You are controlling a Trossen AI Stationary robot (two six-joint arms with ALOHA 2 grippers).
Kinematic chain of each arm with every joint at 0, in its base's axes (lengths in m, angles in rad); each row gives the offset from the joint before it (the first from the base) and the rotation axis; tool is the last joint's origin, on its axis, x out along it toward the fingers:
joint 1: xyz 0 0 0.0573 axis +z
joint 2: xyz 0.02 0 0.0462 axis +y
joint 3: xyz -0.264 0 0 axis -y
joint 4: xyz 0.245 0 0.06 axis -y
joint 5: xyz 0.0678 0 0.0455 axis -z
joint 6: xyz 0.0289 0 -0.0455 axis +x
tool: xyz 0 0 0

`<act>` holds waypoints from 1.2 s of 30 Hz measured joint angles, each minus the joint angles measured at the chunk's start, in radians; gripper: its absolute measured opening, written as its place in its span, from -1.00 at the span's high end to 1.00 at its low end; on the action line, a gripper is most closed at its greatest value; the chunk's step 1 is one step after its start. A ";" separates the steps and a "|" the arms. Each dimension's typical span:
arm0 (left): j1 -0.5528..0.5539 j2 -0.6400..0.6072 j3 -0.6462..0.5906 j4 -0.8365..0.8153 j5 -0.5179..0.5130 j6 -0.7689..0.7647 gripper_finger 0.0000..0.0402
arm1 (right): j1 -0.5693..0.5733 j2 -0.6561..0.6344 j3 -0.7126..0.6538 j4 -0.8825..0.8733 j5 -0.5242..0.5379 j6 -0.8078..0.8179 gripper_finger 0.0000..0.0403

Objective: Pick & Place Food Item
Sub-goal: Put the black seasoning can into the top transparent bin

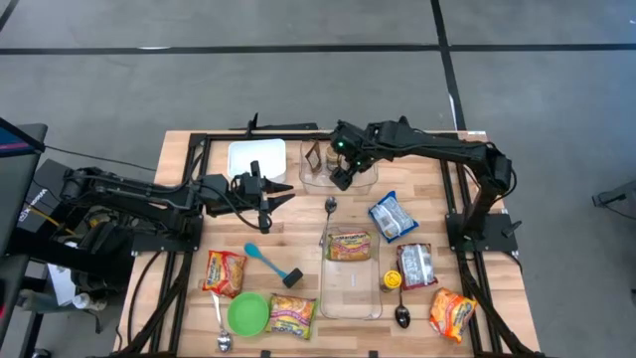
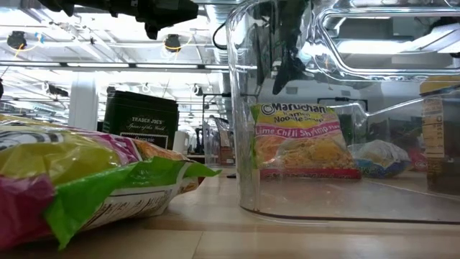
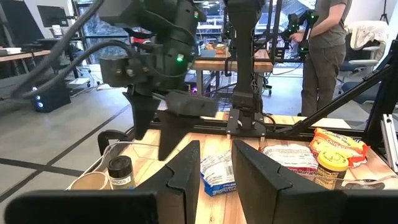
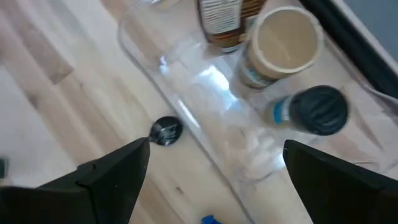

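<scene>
- Table (image 1: 298, 214): we record one pale wooden plank top with visible grain, edged by a black metal frame.
- Clear rectangular plastic containers: we count two. A long one (image 1: 351, 288) lies near the front of the table with one orange noodle packet (image 1: 349, 246) lying in its far end; a smaller one (image 1: 323, 176) at the back holds small jars.
- Crinkly instant-noodle packets: we count four. One in the long container, one orange-red (image 1: 225, 271) left of it, one green-edged (image 1: 291, 316) at the front, one orange (image 1: 453, 313) at the front right.
- Shiny snack bags: two, (image 1: 393, 217) one blue-and-white and one dark red-and-white, lying on the right part of the table.
- Round green plastic bowl (image 1: 247, 312): one, just beside the green-edged packet.
- Metal spoons: three, (image 1: 221, 323), (image 1: 329, 217), (image 1: 400, 308).
- Blue-handled spatula with black head (image 1: 273, 266): one.
- White square dish (image 1: 256, 159): one, at the back left.
- Yellow-lidded jar (image 1: 392, 280): one, beside the long container.
- Left gripper (image 1: 266, 199): its dark fingers (image 3: 186, 174) stand a narrow gap apart, holding nothing, above bare wood near the white dish.
- Right gripper (image 4: 211, 163): its fingers spread wide and empty over the small container, above a dark-capped bottle (image 4: 318, 111) and a tan-lidded jar (image 4: 281, 42).
</scene>
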 joint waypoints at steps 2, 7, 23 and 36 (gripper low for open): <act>0.000 0.000 0.000 0.000 0.000 0.000 0.56 | 0.011 0.000 0.000 0.000 0.000 -0.036 -0.80; 0.000 0.000 0.000 0.000 0.000 0.000 0.56 | 0.036 0.000 0.000 -0.004 -0.004 -0.014 -0.79; 0.000 0.000 0.000 0.000 0.000 0.000 0.56 | 0.068 0.000 0.000 0.032 -0.066 -0.211 -0.73; 0.000 0.000 0.000 0.000 0.000 0.000 0.56 | 0.068 0.001 0.000 0.052 -0.080 -0.214 -0.74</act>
